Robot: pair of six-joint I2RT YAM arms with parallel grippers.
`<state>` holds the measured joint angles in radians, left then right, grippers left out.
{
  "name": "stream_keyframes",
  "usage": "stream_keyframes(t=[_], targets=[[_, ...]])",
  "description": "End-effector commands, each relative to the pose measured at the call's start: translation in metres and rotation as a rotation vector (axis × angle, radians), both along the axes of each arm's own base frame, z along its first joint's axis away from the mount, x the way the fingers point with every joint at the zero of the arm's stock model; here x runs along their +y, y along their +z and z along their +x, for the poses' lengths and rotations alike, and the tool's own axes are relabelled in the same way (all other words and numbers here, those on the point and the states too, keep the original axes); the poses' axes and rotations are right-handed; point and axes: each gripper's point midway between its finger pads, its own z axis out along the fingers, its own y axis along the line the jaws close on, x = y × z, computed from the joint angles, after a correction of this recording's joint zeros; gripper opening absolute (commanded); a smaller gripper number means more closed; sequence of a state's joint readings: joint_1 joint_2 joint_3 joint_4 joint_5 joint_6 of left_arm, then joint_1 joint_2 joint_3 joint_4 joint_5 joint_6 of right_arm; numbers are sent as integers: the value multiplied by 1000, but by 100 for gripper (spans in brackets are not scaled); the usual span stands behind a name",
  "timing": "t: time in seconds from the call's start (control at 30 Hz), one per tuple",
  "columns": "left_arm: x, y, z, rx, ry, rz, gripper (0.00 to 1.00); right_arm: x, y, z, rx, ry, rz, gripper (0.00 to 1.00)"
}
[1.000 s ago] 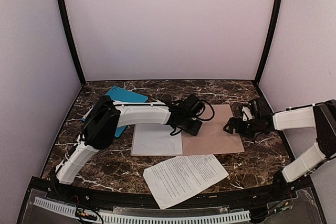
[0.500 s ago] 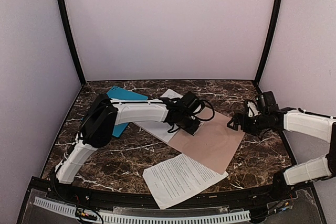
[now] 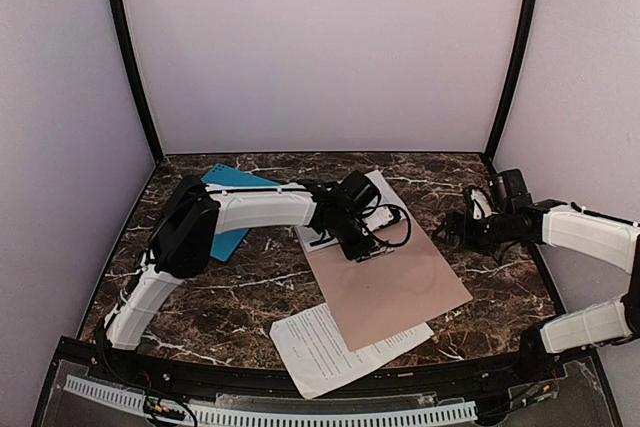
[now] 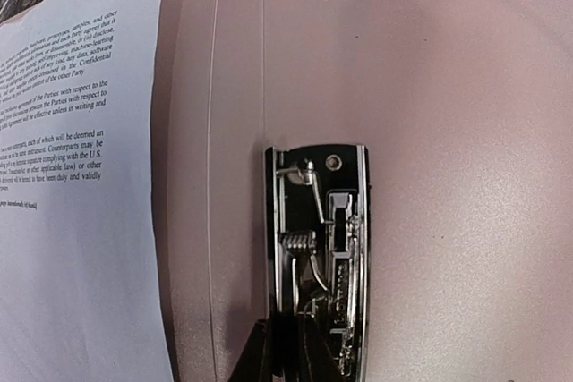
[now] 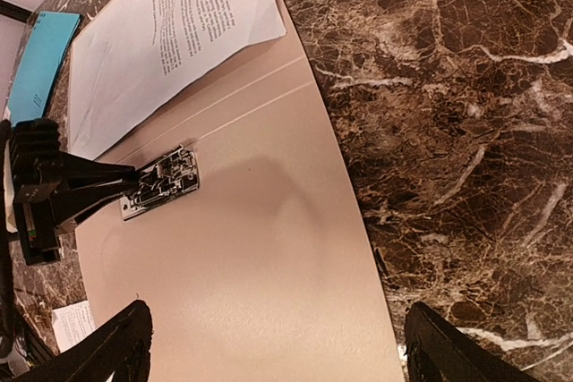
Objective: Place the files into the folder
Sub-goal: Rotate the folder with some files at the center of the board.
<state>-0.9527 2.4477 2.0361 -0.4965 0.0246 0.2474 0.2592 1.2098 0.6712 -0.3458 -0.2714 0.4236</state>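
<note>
The tan folder [image 3: 395, 282] lies open and skewed on the marble table, seen also in the wrist views [image 4: 448, 87] [image 5: 242, 266]. One printed file [image 3: 380, 190] [image 4: 72, 176] [image 5: 179, 33] rests on its far half. A second file [image 3: 310, 347] lies at the front, partly under the folder's near corner. My left gripper [image 3: 358, 245] [image 4: 291, 346] is shut on the near end of the folder's metal clip [image 4: 318, 239] [image 5: 161, 183]. Over the folder's right edge my right gripper [image 3: 452, 232] [image 5: 277, 328] hovers open, holding nothing.
A teal folder [image 3: 235, 187] [image 5: 45, 51] lies at the back left, partly under my left arm. Pale walls close in the table on three sides. Black cables loop around my left wrist above the tan folder.
The left gripper shut on the clip and the tan folder swung clockwise, its near corner now over the front file. The right gripper rose.
</note>
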Motion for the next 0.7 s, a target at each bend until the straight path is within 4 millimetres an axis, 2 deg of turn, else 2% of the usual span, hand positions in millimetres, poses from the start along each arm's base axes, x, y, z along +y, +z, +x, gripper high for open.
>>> stream_keyframes(t=[0.0, 0.27, 0.5, 0.53, 0.57, 0.6, 0.63, 0.67], targets=[[15, -12, -33, 66, -225, 103, 8, 4, 6, -1, -20, 23, 18, 95], [15, -10, -42, 28, -415, 129, 5, 16, -2, -7, -26, 74, 66, 93], [19, -2, -50, 39, -442, 120, 6, 21, -8, -5, -51, 110, 58, 92], [16, 6, -48, 27, -426, 96, 9, 22, -8, -5, -53, 118, 60, 92], [19, 3, -51, 34, -419, 95, 12, 24, -8, -5, -58, 130, 64, 92], [13, 18, -47, 3, -397, 51, 19, 27, -10, -5, -60, 145, 67, 91], [18, 13, -48, 7, -379, 56, 27, 29, -11, -5, -61, 158, 70, 91], [11, 32, -42, -33, -346, -3, 31, 33, -11, -5, -65, 178, 73, 90]])
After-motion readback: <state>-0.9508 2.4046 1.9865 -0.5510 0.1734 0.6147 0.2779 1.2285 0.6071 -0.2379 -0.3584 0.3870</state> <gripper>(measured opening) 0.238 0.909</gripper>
